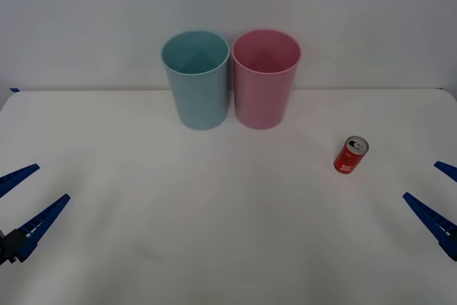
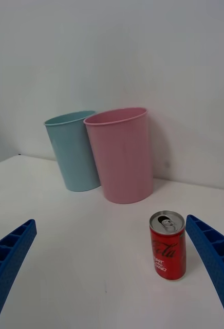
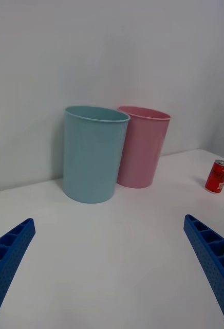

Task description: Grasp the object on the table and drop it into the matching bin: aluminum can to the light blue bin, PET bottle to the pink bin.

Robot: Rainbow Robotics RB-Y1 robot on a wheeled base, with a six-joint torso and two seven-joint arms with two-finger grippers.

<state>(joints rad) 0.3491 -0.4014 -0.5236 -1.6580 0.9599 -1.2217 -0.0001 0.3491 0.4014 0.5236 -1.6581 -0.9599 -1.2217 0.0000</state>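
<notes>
Nothing is done yet: the can [image 1: 351, 155] stands upright on the counter [image 1: 214, 248], right of the pink bin [image 1: 265, 80]. Our right hand [image 1: 435, 201] and left hand [image 1: 25, 201] wait wide, holding nothing; grasping and dropping into the blue bin [image 1: 196, 80] remain.

Red can [image 1: 350, 155] upright on table [image 1: 214, 233], right of pink bin [image 1: 265, 80].

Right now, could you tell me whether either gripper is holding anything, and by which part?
Nothing is held: the left gripper and right gripper are open; the can stands untouched.
</notes>
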